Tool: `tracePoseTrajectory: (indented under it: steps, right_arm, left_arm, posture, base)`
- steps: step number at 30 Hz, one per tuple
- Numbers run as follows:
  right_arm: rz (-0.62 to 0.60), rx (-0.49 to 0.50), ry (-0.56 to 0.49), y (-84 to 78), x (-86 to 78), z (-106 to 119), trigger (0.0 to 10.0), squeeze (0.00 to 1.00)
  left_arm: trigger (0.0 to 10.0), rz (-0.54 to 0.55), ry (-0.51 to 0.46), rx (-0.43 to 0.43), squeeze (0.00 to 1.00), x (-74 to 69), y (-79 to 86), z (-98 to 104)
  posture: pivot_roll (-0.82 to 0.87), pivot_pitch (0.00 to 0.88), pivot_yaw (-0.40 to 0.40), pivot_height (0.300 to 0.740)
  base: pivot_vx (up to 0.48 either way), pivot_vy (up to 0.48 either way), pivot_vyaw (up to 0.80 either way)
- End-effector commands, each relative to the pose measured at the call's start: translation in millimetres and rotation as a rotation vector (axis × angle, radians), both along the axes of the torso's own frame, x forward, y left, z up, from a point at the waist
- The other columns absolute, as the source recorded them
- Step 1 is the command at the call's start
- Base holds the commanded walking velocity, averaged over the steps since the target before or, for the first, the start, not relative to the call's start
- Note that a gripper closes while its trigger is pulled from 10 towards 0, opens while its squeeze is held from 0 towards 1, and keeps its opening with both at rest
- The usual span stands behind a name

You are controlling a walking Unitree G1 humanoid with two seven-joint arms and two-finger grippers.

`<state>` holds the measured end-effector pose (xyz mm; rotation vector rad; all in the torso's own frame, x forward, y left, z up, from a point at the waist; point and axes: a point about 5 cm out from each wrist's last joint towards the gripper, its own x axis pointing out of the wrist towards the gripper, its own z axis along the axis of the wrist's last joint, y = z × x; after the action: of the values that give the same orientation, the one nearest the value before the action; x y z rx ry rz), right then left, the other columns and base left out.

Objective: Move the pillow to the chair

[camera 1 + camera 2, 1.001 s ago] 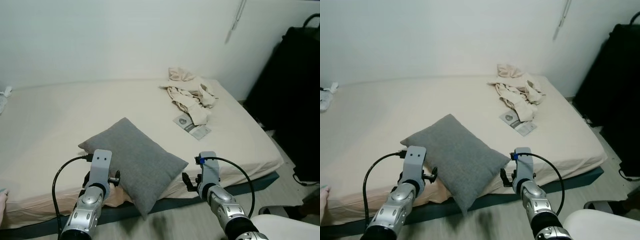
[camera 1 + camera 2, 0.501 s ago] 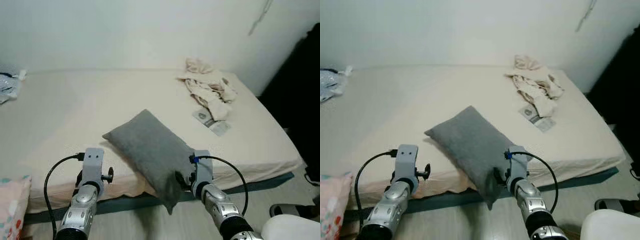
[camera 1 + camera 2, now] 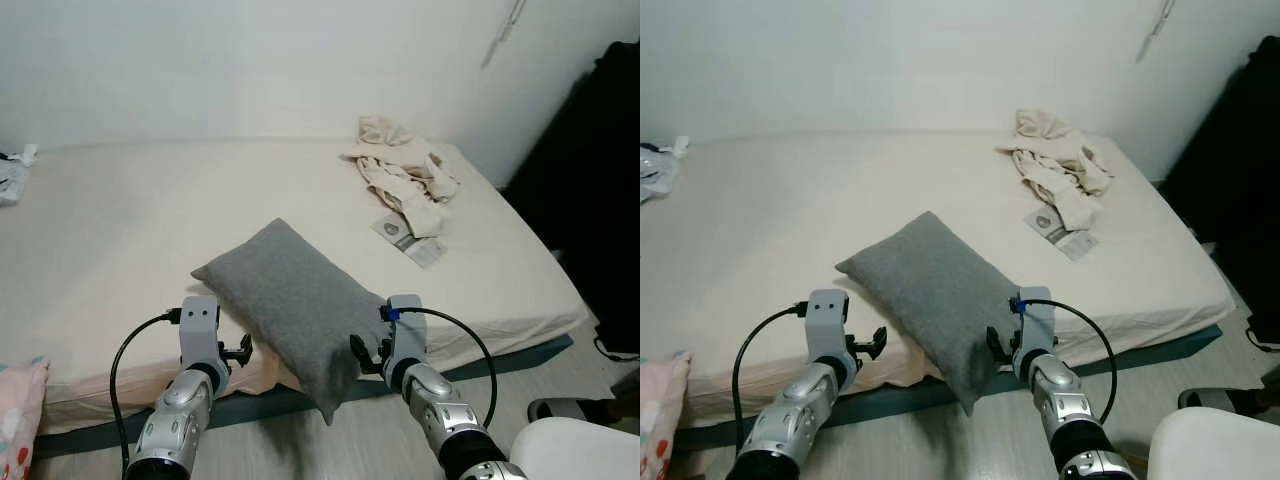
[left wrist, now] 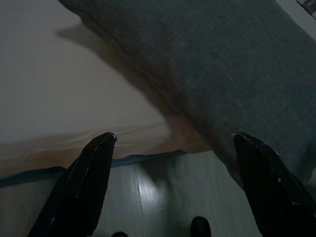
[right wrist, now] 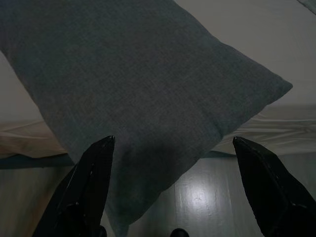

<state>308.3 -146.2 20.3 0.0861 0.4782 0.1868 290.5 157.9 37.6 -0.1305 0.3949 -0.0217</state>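
Observation:
A grey pillow (image 3: 290, 300) lies slantwise on the cream bed (image 3: 130, 230), its near corner hanging over the front edge. My left arm (image 3: 200, 330) is just left of that corner and my right arm (image 3: 403, 345) just right of it. In the left wrist view, the left gripper (image 4: 173, 143) is open, with the pillow (image 4: 222, 74) and the mattress edge between its fingers (image 4: 84, 182). The right gripper (image 5: 173, 143) is open too, spanning the pillow's overhanging corner (image 5: 148, 108) without closing on it. A white rounded seat (image 3: 575, 450) shows at the bottom right.
Beige clothes (image 3: 405, 180) and a printed packet (image 3: 410, 238) lie at the bed's far right. A tall black object (image 3: 600, 200) stands right of the bed, with a slipper (image 3: 560, 408) on the floor below. A pink patterned cushion (image 3: 15, 425) is at the lower left.
The camera swung sideways and slightly back. My right arm, apart from the pillow a second ago, now stands against its overhanging corner. The left arm stays beside it.

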Motion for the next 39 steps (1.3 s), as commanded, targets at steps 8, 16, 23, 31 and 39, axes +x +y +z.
tracePoseTrajectory:
  steps: [8, 16, 23, 31, 39]
  right_arm:
    - [0.012, 0.0, -0.018, 3.4, 2.4, 2.9, 10.0, 0.0]
    - [0.014, 0.002, -0.022, 4.3, 3.2, 3.5, 10.0, 0.0]
    - [0.017, 0.001, -0.022, 5.5, 2.4, 2.8, 10.0, 0.0]
    - [0.018, -0.001, -0.017, 4.7, 2.0, 1.9, 10.0, 0.0]
    - [0.024, 0.001, -0.015, 6.3, 2.1, 1.7, 10.0, 0.0]
  left_arm:
    - [10.0, 0.023, -0.036, 0.039, 0.0, -2.5, 8.2, 3.2]
    - [10.0, 0.043, -0.076, 0.018, 0.0, -1.0, 10.5, 9.5]
    - [10.0, 0.036, -0.072, 0.026, 0.0, -0.8, 10.7, 8.5]
    - [10.0, 0.048, -0.058, 0.028, 0.0, -1.9, 12.2, 6.3]
    - [10.0, 0.075, -0.065, 0.027, 0.0, -2.1, 16.6, 7.4]
  posture:
    - [-0.03, 0.084, -0.099, 0.74]
    - [-0.03, 0.083, -0.096, 0.74]
    - [-0.03, 0.083, -0.091, 0.74]
    - [-0.03, 0.083, -0.09, 0.74]
    - [-0.03, 0.081, -0.092, 0.74]
  base:
    - [0.0, 0.0, 0.0]
    - [0.321, 0.0, 0.0]
    - [0.381, 0.0, 0.0]
    - [0.282, 0.0, 0.0]
    - [0.0, 0.0, 0.0]
